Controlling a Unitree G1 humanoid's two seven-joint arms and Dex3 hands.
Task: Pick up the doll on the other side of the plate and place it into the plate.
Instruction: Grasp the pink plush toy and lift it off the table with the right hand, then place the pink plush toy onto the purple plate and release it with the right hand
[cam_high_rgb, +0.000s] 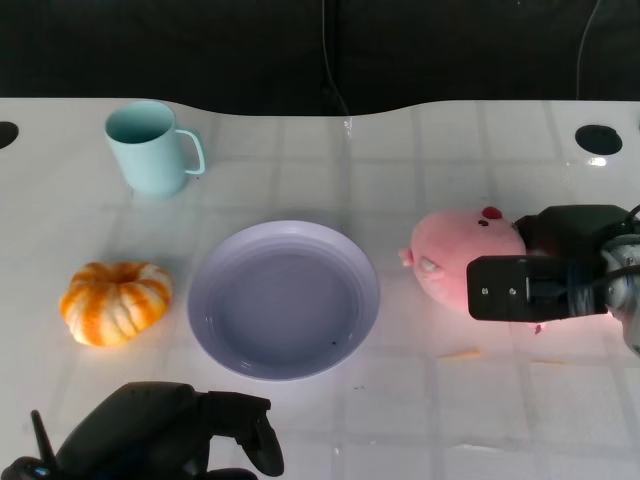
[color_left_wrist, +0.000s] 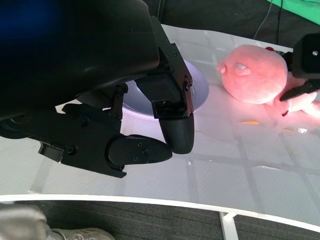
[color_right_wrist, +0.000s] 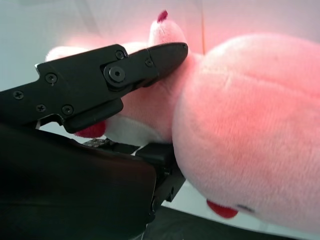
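1. The left hand (cam_high_rgb: 170, 435) is seen at the near edge of the tabletop (cam_high_rgb: 420, 400), fingers curled in with nothing held.
2. The lilac plate (cam_high_rgb: 225, 265) is located mid-table, with nothing in it.
3. The pink doll (cam_high_rgb: 455, 255) is found lying just right of the plate; the right hand (cam_high_rgb: 545, 275) is closed around its body.
4. An orange pumpkin (cam_high_rgb: 115, 302) is noted left of the plate.
5. A pale blue mug (cam_high_rgb: 150, 148) is observed farthest back.

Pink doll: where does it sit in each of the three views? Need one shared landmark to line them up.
Head view: pink doll right of the plate, right hand at it.
Left wrist view: upper right, beyond the left hand.
Right wrist view: fills the frame's right side.
Shared landmark: the doll itself with the right hand's black fingers against it.
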